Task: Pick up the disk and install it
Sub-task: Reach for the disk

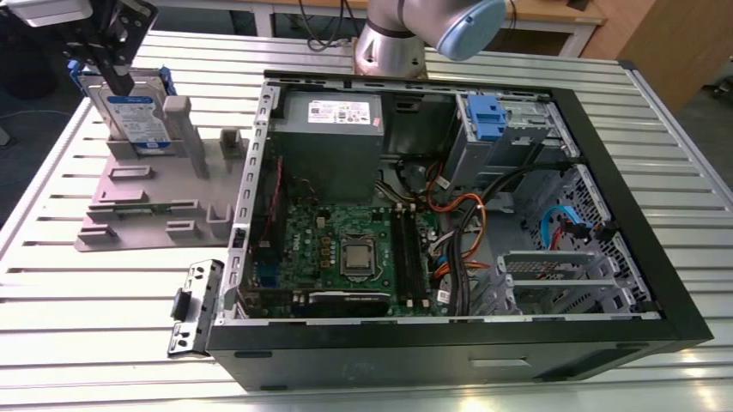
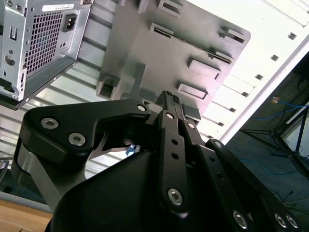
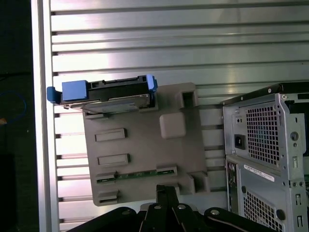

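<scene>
The disk (image 1: 136, 116) stands on edge in a slot at the far end of the grey plastic stand (image 1: 149, 197), silver with a white-and-blue label and blue bracket. In the first wrist view the disk (image 3: 104, 92) shows edge-on at one end of the stand (image 3: 140, 145). My gripper (image 1: 116, 83) hangs above the stand at the exterior view's left, its black fingers crossing the disk's top in that picture. In both wrist views the fingertips (image 3: 166, 192) (image 2: 169, 102) lie together with nothing between them, well clear of the stand (image 2: 169, 43).
An open computer case (image 1: 458, 197) lies on the slatted metal table (image 1: 69, 352) to the exterior view's right of the stand, with a blue drive bay (image 1: 487, 116) at its far side. A loose silver bracket (image 1: 195, 305) lies by the case's near corner. The table edge runs beyond the stand.
</scene>
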